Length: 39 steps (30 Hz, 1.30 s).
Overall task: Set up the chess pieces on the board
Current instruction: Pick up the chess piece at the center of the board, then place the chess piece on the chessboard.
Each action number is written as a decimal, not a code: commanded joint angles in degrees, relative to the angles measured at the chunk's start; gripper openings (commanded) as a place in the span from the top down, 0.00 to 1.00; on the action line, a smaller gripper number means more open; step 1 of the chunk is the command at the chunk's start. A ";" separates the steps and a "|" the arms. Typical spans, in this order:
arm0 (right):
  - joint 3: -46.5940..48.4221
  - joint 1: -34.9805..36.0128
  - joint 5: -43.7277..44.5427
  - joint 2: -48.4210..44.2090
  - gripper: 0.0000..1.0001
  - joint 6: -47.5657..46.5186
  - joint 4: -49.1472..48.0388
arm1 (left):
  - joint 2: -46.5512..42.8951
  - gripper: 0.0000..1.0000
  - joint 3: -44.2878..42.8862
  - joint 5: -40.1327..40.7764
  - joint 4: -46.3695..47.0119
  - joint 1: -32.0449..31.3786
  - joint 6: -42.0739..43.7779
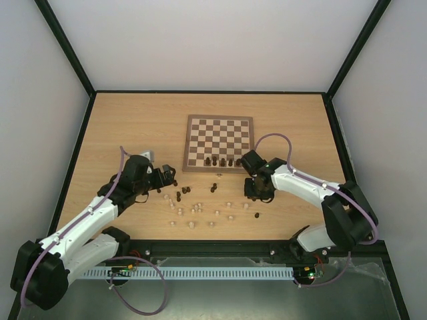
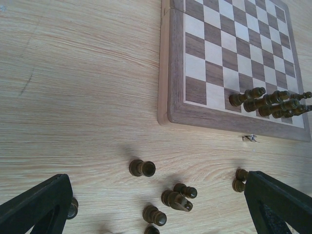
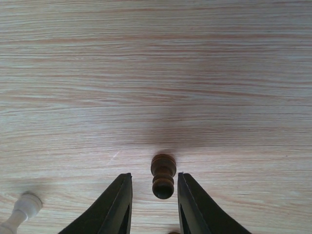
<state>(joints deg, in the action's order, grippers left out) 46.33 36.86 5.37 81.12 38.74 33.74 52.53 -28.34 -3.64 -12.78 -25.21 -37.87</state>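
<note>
The board (image 1: 219,119) lies at the middle back of the table, with several dark chess pieces (image 1: 222,161) standing along its near edge. They also show on the board (image 2: 175,73) in the left wrist view, as a row of dark pieces (image 2: 273,102). My right gripper (image 3: 154,187) is low over the table right of the loose pile. Its fingers straddle an upright dark pawn (image 3: 163,176), with a gap on each side. My left gripper (image 2: 157,178) stands wide open over dark pawns (image 2: 142,168) and a standing knight (image 2: 176,200).
Loose pale pieces (image 1: 200,213) and some dark ones (image 1: 183,191) are scattered on the tabletop between the arms. A pale piece (image 3: 22,209) lies left of my right fingers. Black frame rails edge the table.
</note>
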 commanded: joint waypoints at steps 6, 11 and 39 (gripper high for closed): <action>-2.00 0.75 0.35 1.93 0.76 1.65 0.50 | 0.43 0.01 -0.23 -0.32 0.47 0.00 0.86; -2.16 0.84 0.52 2.36 0.85 1.87 0.38 | 0.72 0.00 -0.21 -0.40 0.55 -0.01 0.94; 41.66 -6.97 0.78 28.08 0.91 -13.31 8.66 | 0.54 0.00 -2.80 0.93 -1.90 1.56 2.05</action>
<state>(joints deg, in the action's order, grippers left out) 85.71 30.06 8.19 106.34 27.73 39.35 53.60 -29.28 -2.98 -13.37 -24.21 -36.56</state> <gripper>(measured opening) 0.098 0.994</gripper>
